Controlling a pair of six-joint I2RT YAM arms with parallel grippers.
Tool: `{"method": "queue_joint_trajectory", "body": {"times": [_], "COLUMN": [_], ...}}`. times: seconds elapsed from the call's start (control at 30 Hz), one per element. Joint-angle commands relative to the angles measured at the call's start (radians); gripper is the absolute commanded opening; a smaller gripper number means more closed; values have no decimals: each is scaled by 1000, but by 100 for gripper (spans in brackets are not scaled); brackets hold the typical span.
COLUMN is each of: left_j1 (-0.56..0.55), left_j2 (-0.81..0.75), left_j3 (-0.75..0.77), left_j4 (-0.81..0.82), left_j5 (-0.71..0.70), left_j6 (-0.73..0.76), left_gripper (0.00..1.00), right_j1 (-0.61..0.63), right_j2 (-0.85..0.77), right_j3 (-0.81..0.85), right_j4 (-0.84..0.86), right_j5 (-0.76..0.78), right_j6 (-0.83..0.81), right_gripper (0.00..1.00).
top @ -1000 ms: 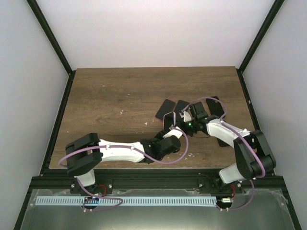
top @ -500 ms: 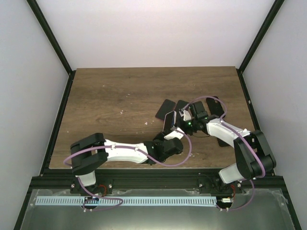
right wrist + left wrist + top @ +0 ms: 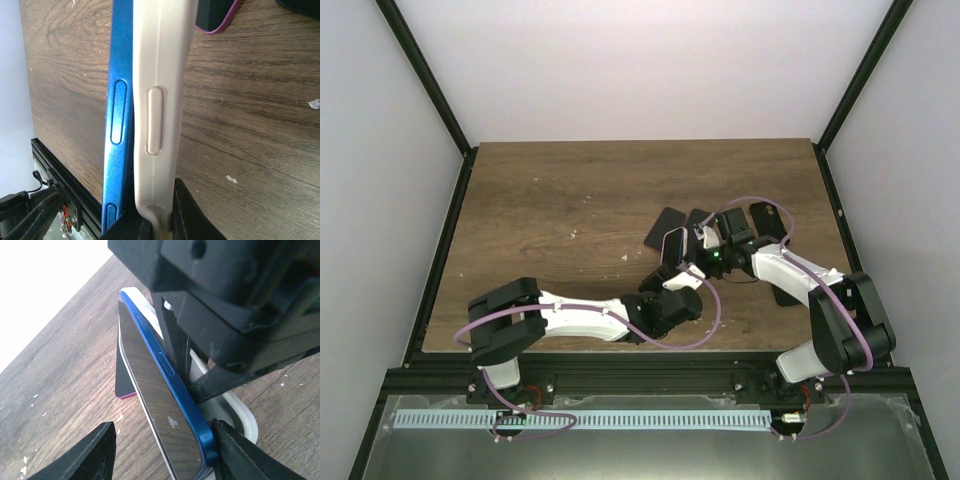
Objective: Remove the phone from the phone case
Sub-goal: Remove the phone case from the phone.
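Note:
The phone (image 3: 150, 385) has a blue frame and a dark screen and stands on edge above the table, partly peeled out of the white phone case (image 3: 240, 415). In the right wrist view the blue phone (image 3: 117, 100) lies beside the white case (image 3: 160, 75) with a gap between them. My right gripper (image 3: 160, 222) is shut on the case's lower rim. My left gripper (image 3: 165, 442) is open around the phone's bottom end: one finger (image 3: 235, 450) touches the blue edge, the other (image 3: 95, 450) stands clear of the screen. From above, both grippers meet at the phone (image 3: 672, 248).
Several dark phones lie flat on the wooden table (image 3: 540, 220) behind the grippers, such as one (image 3: 663, 228) beside another (image 3: 770, 220). A purple-edged one (image 3: 125, 382) lies just behind the held phone. Black frame rails (image 3: 440, 260) bound the table.
The left gripper's jaws narrowed on the phone, then widened again. The left wrist shifted slightly right under the phone. The right gripper kept its hold on the case.

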Motion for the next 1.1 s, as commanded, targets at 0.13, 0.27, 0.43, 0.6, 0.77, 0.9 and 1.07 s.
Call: {"method": "queue_joint_trajectory", "body": {"times": [0.13,0.27,0.43,0.6,0.77,0.9,1.07], "left_j1": [17,20,21,23,25,34,59], "left_j2": [62,79,75,48,17,-20,-104], "left_j3": [14,16,19,15,8,-5,-34], "left_j4": [3,23,38,42,39,27,-2], "left_j5": [-91,-108,-121,-107,-94,-71,-13], "left_j6": [47,80,100,98,71,28,-55], "left_gripper": [53,42,30,16,3,0,0], "right_j1": [-21,-22,-22,-30,-47,-48,-49], "right_j2": [-11,-13,-11,-11,-15,-28,-38], "right_j3": [66,60,60,56,52,44,39], "right_j4": [-105,-105,-102,-98,-97,-99,-111], "right_j5": [-80,-85,-85,-74,-45,6,112], "right_j6": [-24,-22,-24,-26,-29,-39,-68], "right_gripper": [1,1,1,1,1,1,1]}}
